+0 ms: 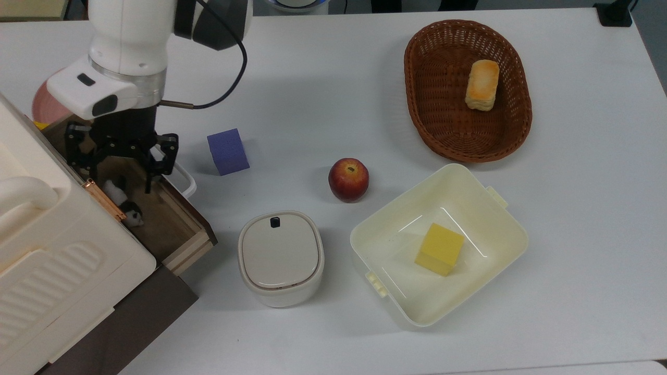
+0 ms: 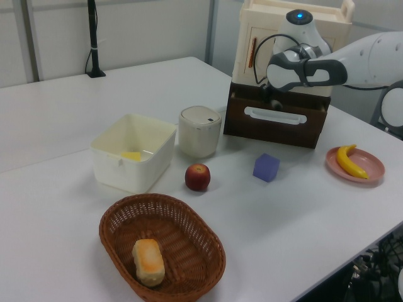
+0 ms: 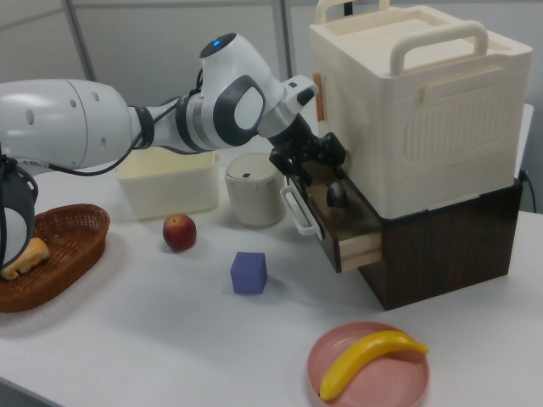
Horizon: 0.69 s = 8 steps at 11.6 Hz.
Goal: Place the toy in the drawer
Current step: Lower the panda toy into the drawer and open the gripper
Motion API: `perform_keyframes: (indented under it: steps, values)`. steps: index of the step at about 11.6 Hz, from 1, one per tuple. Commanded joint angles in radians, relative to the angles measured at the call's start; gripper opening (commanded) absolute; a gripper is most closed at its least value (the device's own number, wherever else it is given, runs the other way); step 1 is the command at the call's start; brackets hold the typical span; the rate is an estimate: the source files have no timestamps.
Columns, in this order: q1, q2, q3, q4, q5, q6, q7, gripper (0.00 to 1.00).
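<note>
One toy (image 1: 126, 205): a tiny black-and-white panda figurine, seemingly toppled on its side, though its posture is hard to read. It lies on the floor of the drawer (image 1: 172, 229), close against the cabinet (image 1: 62, 260), free of any grip.

Drawer: shallow wooden rectangle, brown-grey inside, pale wood edges, dark brown front, white loop handle (image 1: 180, 174); pulled out over the counter (image 1: 323, 83).

Claw (image 1: 121, 166): black, fingers spread apart and holding nothing, poised above the drawer's inner end, just beside the toy toward the top view's top.

Cabinet: cream moulded plastic, ribbed panel, arched carry handle, on a dark brown base.

Other items on the white counter:
- purple cube (image 1: 227, 151), matte, near the drawer handle;
- red apple (image 1: 348, 179), glossy;
- lidded cream pot (image 1: 281, 258), rounded, with a black knob;
- cream plastic tub (image 1: 500, 229), open, holding a yellow cube (image 1: 439, 249);
- oval brown wicker basket (image 1: 432, 120), holding a golden bread piece (image 1: 482, 85);
- pink plate (image 3: 339, 373), carrying a yellow banana (image 3: 371, 359).
</note>
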Motion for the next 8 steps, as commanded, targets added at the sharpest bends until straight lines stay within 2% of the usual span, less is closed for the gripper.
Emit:
perform_keyframes:
  steps: [1, 4, 6, 8]
  values:
    - [0.0, 0.005, -0.004, -0.016, -0.009, 0.036, -0.003, 1.0]
    - [0.0, 0.0, 0.018, -0.012, 0.004, 0.025, 0.001, 1.0]
    - [0.0, -0.011, 0.021, -0.01, 0.004, 0.013, 0.051, 1.0]
    - [-0.001, -0.03, 0.048, -0.012, 0.005, -0.039, 0.065, 1.0]
